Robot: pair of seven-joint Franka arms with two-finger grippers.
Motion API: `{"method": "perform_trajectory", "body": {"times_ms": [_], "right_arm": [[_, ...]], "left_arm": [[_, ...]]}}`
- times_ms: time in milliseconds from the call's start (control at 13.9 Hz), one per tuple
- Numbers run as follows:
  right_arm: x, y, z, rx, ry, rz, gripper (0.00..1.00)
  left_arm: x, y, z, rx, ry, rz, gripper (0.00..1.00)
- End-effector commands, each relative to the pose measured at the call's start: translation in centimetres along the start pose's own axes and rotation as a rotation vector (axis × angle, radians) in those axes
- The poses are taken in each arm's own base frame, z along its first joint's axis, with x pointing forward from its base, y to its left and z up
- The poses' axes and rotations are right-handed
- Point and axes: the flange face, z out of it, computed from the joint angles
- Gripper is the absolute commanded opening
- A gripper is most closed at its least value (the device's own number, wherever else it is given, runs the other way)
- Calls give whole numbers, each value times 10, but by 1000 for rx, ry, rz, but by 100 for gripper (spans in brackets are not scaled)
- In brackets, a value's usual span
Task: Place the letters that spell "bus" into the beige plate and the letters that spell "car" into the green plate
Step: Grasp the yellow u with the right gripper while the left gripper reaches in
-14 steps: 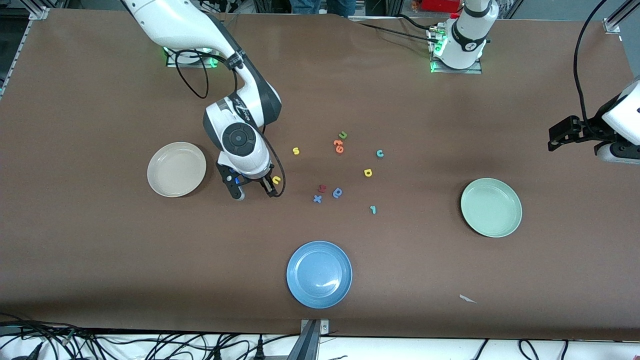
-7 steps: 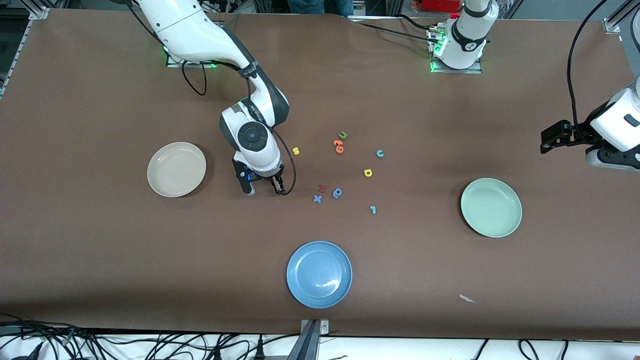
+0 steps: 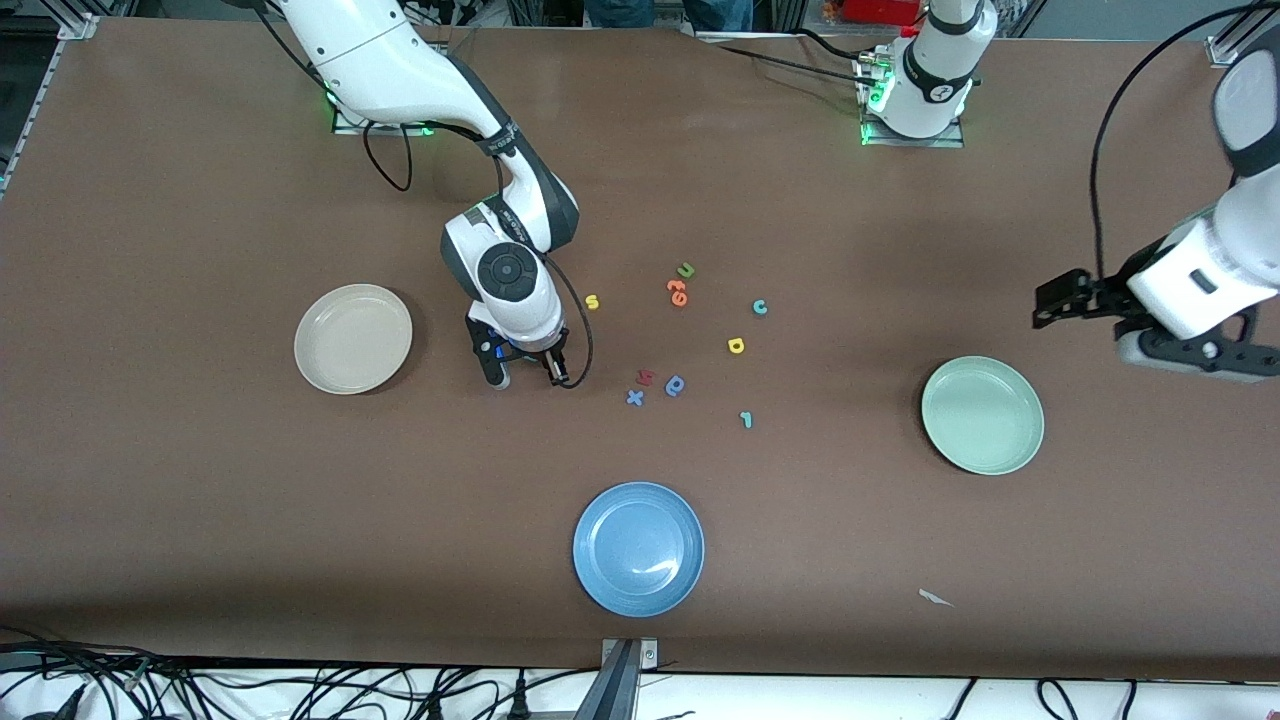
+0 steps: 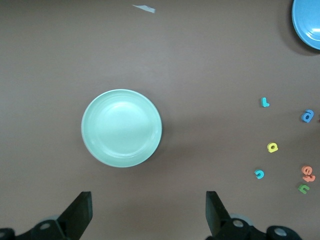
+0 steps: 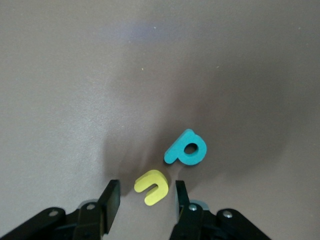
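Observation:
My right gripper (image 3: 527, 378) is down at the table between the beige plate (image 3: 353, 338) and the scattered letters. In the right wrist view the yellow "u" (image 5: 151, 186) lies between the fingers of my right gripper (image 5: 147, 186), which is open, with a gap on each side. The teal "p" (image 5: 186, 148) lies just beside it. The front view shows the yellow "s" (image 3: 592, 302), teal "c" (image 3: 760, 307), yellow "a" (image 3: 736, 345) and teal "r" (image 3: 746, 419). My left gripper (image 4: 147, 215) hangs open and empty over the table beside the green plate (image 4: 121, 128).
A blue plate (image 3: 638, 548) sits nearest the front camera. A green "u" (image 3: 685, 270), orange letters (image 3: 677, 292), a red letter (image 3: 644, 377), a darker blue round letter (image 3: 676, 385) and a blue "x" (image 3: 634, 398) lie among the task letters. A paper scrap (image 3: 935, 598) lies near the front edge.
My right gripper shifted toward the letters, settled around the yellow "u" and narrowed its jaws. My left arm swung in from the table's end toward the green plate.

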Motion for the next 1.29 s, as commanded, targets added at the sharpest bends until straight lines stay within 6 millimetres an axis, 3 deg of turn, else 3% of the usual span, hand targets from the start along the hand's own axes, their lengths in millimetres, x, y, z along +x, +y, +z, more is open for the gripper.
{"method": "perform_trajectory", "body": {"times_ms": [0, 144, 431, 790, 1005, 1221], "right_arm": [[2, 2, 2, 11, 6, 6, 40], [4, 2, 2, 11, 7, 3, 30], [2, -2, -4, 23, 4, -20, 22], [5, -12, -61, 61, 7, -101, 21], [61, 2, -78, -44, 57, -284, 21], [116, 38, -80, -108, 62, -416, 21]], "left_arm": [[14, 29, 33, -21, 5, -5, 100], [17, 58, 61, -30, 11, -28, 100], [6, 118, 121, -46, 5, -59, 100], [-30, 176, 196, -61, 48, -113, 100], [-62, 205, 241, -62, 80, -148, 100], [-83, 244, 281, -5, 73, -202, 100]]}}
